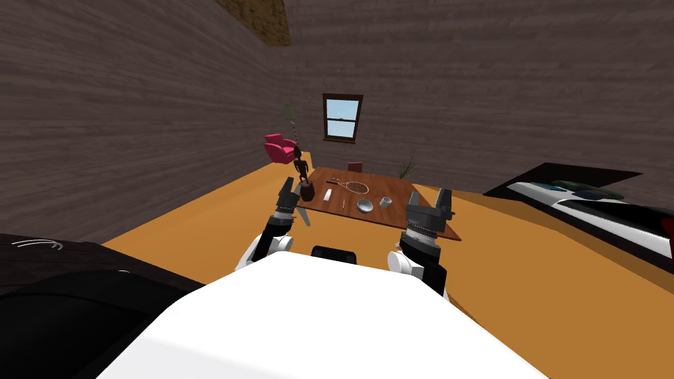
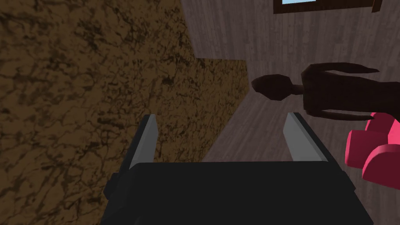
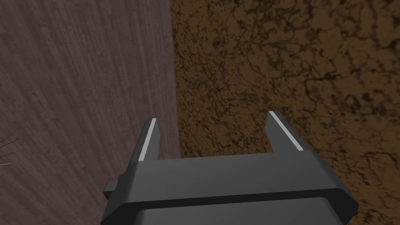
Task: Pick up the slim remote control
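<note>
Head view: the slim remote control (image 1: 327, 195), a small white slab, lies flat on the table (image 1: 382, 219) near its left edge, just beside the dark figurine (image 1: 303, 176) that stands at the near left corner. A thin stick-like item (image 1: 342, 204), a bowl (image 1: 365, 206) and a cup (image 1: 386, 202) sit along the near edge, with a racket (image 1: 355, 185) farther in. The likeliest slip is a reach from the left brushing the tall figurine and toppling it onto the remote. The stick-like item could also be taken for the target. Because the remote lies so flat, the blade fingers may scrape the tabletop or shove it away rather than close on it. Both forearms are raised, the left gripper (image 1: 287, 184) before the near left corner and the right gripper (image 1: 429, 196) before the near right edge, neither over the remote.

Left wrist view: its fingers (image 2: 146, 136) stand wide apart, holding nothing and aimed upward; the figurine (image 2: 320, 91) and a pink armchair (image 2: 371, 152) show beyond them.

Right wrist view: the right gripper (image 3: 216, 134) is likewise spread and empty, tilted upward.
</note>
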